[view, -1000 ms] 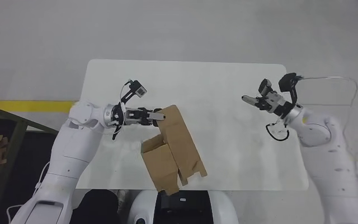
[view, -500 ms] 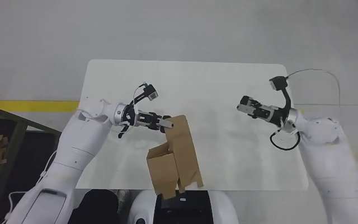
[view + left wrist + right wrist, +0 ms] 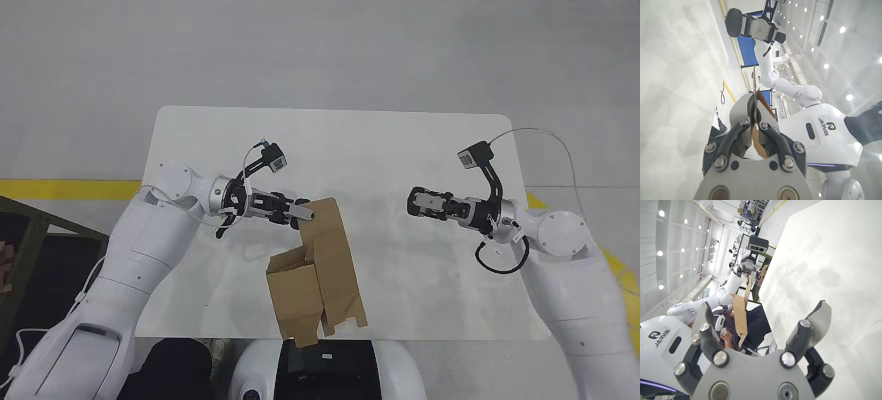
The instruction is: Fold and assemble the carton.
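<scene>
On the left, the left gripper (image 3: 302, 213) has its jaws clenched on the far edge of the brown, partly folded cardboard carton (image 3: 325, 265), which reaches past the white worktop's (image 3: 400, 150) near edge. Well apart on the right, the right gripper (image 3: 415, 202) has its jaws released.

Your left arm (image 3: 165, 200) stretches inward with the forearm nearly level. Your left gripper (image 3: 299, 212) is clamped on the upper edge of the carton (image 3: 330, 255). In the left wrist view its fingers (image 3: 740, 111) press the cardboard from both sides with no gap between them. Your right arm (image 3: 555, 232) is bent at the elbow, and its forearm points back toward the left one. Your right gripper (image 3: 415, 201) faces the left gripper, well apart from it. Its fingers (image 3: 819, 315) are spread wide and hold nothing.
</scene>
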Robot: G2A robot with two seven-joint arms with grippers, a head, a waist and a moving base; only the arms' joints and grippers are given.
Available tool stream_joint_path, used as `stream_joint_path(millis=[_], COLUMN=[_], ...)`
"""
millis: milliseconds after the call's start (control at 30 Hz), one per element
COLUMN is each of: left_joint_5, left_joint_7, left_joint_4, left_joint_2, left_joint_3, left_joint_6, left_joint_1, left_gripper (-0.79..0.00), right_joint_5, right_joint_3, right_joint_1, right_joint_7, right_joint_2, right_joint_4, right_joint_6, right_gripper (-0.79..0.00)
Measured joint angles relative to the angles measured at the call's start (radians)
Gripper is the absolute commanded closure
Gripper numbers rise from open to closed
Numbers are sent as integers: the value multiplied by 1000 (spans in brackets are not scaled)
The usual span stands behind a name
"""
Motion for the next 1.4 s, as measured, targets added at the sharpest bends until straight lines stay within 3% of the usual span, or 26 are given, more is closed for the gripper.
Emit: stream_joint_path(millis=[300,433,700,933,967,1033,1100,1400], left_joint_5=[4,22,-53,-90,-89,-88,-88,-94], left_joint_7=[29,20,-6,8,10,15,20,23], left_joint_4=[-31,-58,30,126,133,150,166,198], left_joint_2=[-1,-6,-49,-83,-87,-95,-102,-117], left_joint_3=[4,24,121,179,187,202,215,240], left_joint_6=[13,21,6,-9,-10,-15,-20,-23], left_joint_1=[13,4,-52,-111,-118,-130,-141,-165], left_gripper=[0,0,0,0,0,0,0,0], right_joint_5=[1,44,163,212,214,212,203,179], right_joint_3=[-12,-60,-116,-136,-139,-147,-156,-188], right_joint_1=[-8,-19,-2,-2,-2,-1,2,17], right_joint_7=[4,71,210,236,237,240,242,250], right_joint_2=[-1,-6,-15,-14,-14,-13,-13,-11], right_joint_4=[-13,-37,17,11,9,6,7,22], right_joint_6=[12,21,-30,-15,-14,-11,-9,-1], right_gripper=[-785,-785,-785,-785,-739,-529,-388,-135])
